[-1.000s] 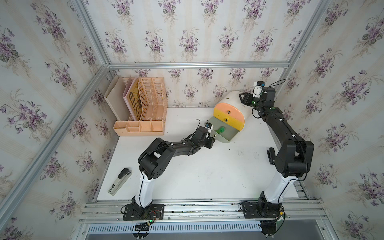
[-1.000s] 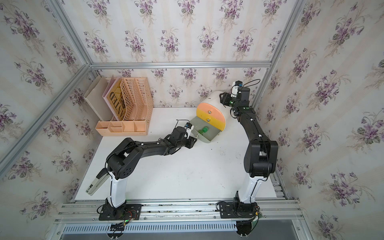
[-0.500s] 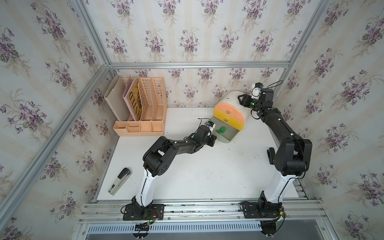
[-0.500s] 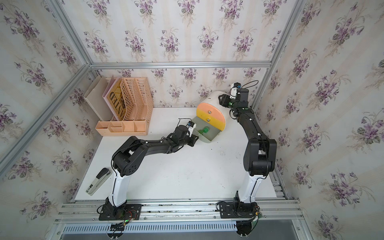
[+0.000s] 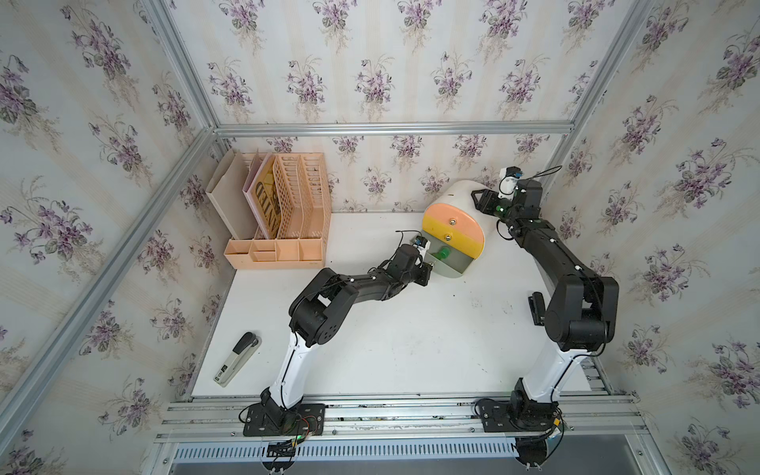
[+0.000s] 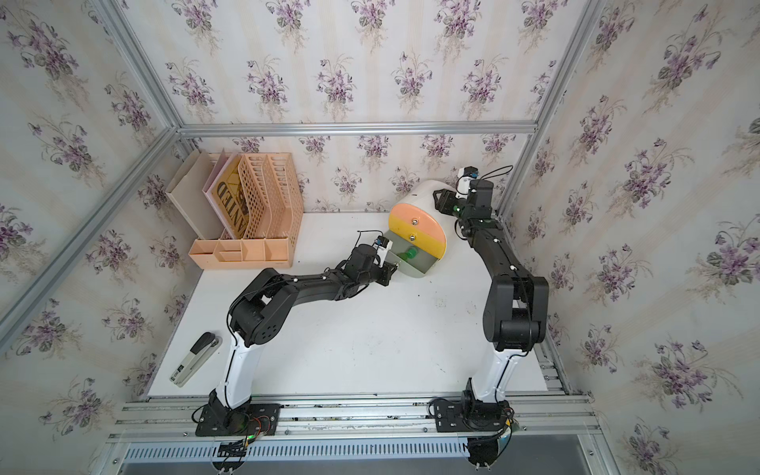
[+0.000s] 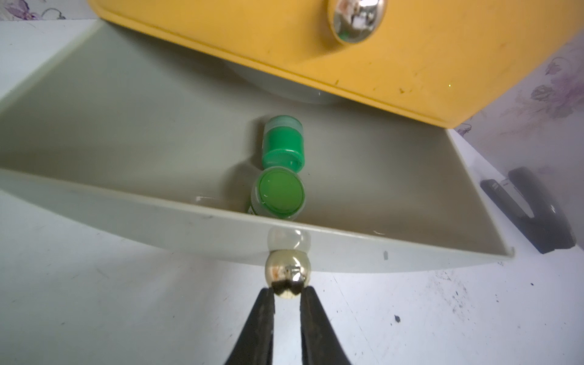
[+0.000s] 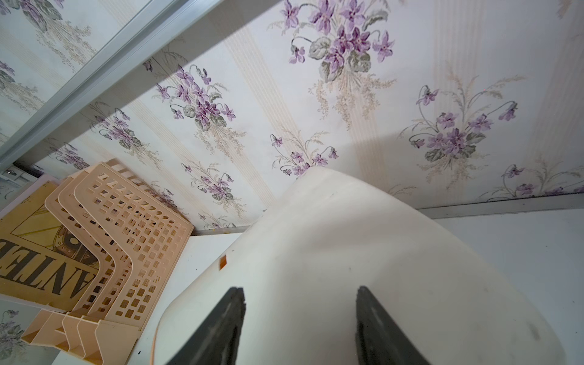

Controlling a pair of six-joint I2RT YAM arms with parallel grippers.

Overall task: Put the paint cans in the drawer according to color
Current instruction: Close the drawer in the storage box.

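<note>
**A:** What's on the left?

**B:** A stapler (image 5: 237,359) lies near the left edge of the worktop (image 5: 390,349), on the near side. Further back, a peach rack (image 5: 288,214) stands against the far wall with a yellow printed sheet in it.

**A:** And the left arm?

**B:** The left arm (image 5: 357,283) reaches across to the cabinet (image 5: 462,193) at the far right. Its jaws are narrow, pressed against the knob (image 7: 288,272) of the bottom drawer (image 7: 126,202), the grey-green one.

**A:** Is that drawer open?

**B:** Yes, it sticks out towards the near left. The yellow front (image 7: 252,38) above it is closed, and so is the peach front (image 5: 448,210) on top.

**A:** Where are the cans?

**B:** Two green ones are inside the open drawer, about midway along it. The front can (image 7: 278,197) sits just behind the drawer's front wall and shows its round lid. The back can (image 7: 282,143) shows its side. They look to be touching.

**A:** And the right side?

**B:** The right arm (image 5: 551,255) runs along the right edge to the cabinet's far end. Its jaws stand partly apart over the white shell and hold nothing. I can't tell whether the tips touch it.
</note>
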